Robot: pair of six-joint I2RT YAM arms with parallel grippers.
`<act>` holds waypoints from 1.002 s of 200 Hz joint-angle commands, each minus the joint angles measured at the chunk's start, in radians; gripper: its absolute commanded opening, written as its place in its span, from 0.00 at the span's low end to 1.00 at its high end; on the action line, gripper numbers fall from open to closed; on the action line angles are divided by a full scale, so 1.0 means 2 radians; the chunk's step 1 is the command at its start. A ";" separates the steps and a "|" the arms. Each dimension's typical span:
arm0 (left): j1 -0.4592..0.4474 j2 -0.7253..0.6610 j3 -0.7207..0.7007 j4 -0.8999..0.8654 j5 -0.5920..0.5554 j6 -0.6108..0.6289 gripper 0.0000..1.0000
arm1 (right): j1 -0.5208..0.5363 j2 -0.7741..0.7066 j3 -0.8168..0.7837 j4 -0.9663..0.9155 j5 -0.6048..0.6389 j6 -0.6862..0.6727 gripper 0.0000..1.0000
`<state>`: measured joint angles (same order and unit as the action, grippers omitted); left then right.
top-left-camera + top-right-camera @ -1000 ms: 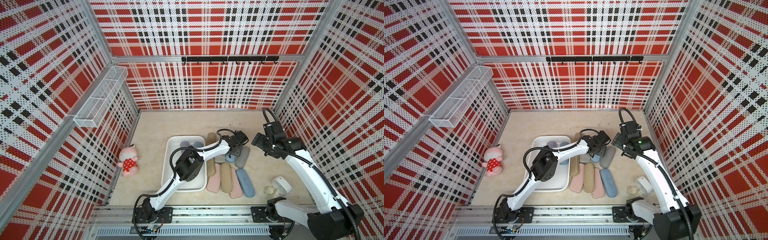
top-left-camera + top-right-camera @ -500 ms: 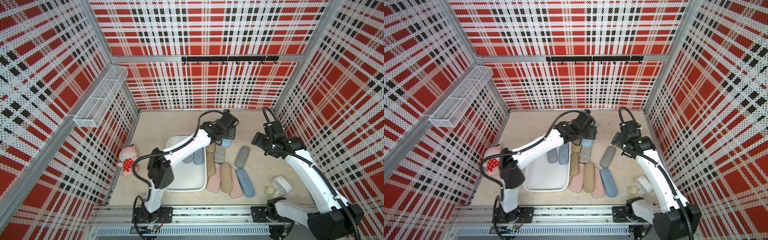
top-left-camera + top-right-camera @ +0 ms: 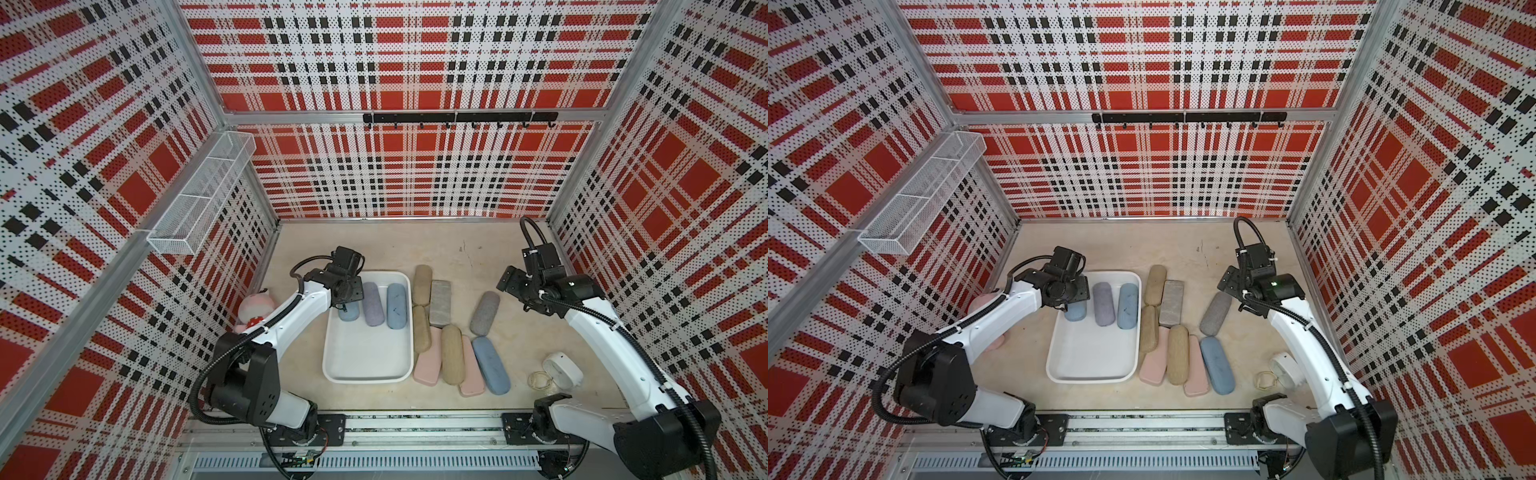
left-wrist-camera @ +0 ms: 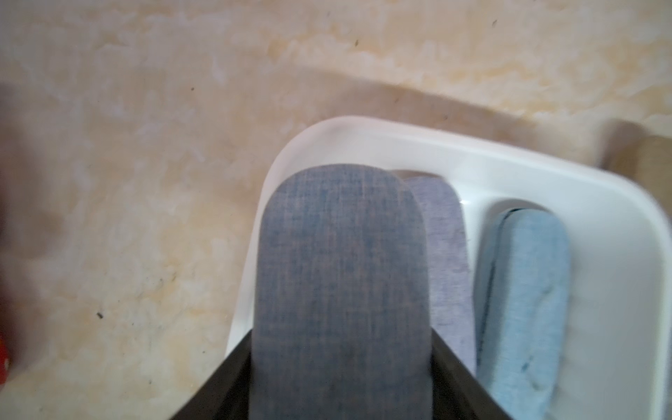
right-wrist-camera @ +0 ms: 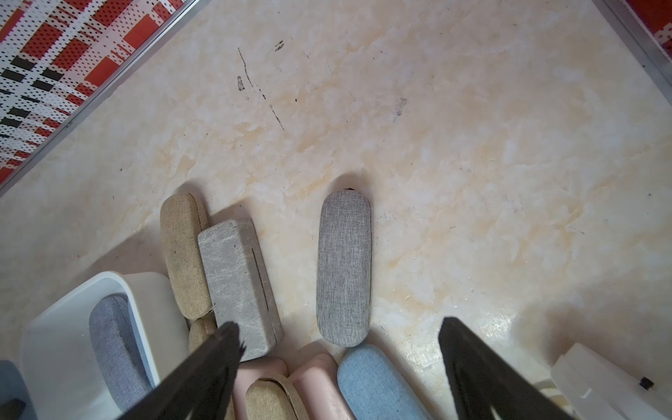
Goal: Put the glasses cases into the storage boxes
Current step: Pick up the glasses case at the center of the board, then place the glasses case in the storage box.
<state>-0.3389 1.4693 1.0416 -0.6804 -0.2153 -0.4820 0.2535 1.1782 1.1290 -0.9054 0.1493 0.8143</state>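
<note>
My left gripper (image 3: pixel 347 293) is shut on a blue-grey glasses case (image 4: pixel 338 254), which hangs over the far left corner of the white storage box (image 3: pixel 365 379). A lavender case (image 3: pixel 372 304) and a light blue case (image 3: pixel 396 306) lie inside the box beside it. Right of the box, several cases lie together: two tan (image 3: pixel 422 284), a boxy grey (image 3: pixel 440 303), two pink (image 3: pixel 428 361), a third tan (image 3: pixel 452 353) and a blue (image 3: pixel 490 365). My right gripper (image 5: pixel 339 324) is open above a grey case (image 5: pixel 343 265) that touches the end of that blue one.
A pink plush toy (image 3: pixel 255 305) sits against the left wall, partly behind my left arm. A small white device (image 3: pixel 561 370) and a rubber band (image 3: pixel 540 379) lie at the front right. A wire basket (image 3: pixel 203 199) hangs on the left wall.
My left gripper has lifted the blue-grey case from the pile right of the box and swung it left, over the box's far left corner. The right arm has stayed put.
</note>
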 commanded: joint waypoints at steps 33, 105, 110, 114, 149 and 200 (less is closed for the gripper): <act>0.011 0.038 -0.016 0.071 0.003 0.028 0.63 | 0.007 -0.007 -0.002 0.003 0.003 0.011 0.89; -0.014 0.091 -0.014 0.095 -0.032 0.016 0.62 | 0.008 -0.011 -0.002 0.005 -0.004 0.014 0.89; -0.013 0.095 -0.013 0.095 -0.033 0.016 0.62 | 0.008 -0.011 -0.001 0.005 -0.005 0.014 0.89; -0.014 0.098 -0.012 0.096 -0.033 0.016 0.62 | 0.008 -0.011 0.000 0.005 -0.006 0.013 0.89; -0.018 0.114 -0.006 0.105 -0.036 0.015 0.61 | 0.008 -0.012 0.003 0.010 -0.013 0.018 0.89; -0.028 0.125 0.005 0.111 -0.033 0.022 0.61 | 0.011 -0.013 -0.001 0.010 -0.016 0.019 0.89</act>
<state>-0.3840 1.7039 1.0180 -0.4911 -0.2703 -0.4446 0.2619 1.1740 1.1290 -0.8925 0.1188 0.8368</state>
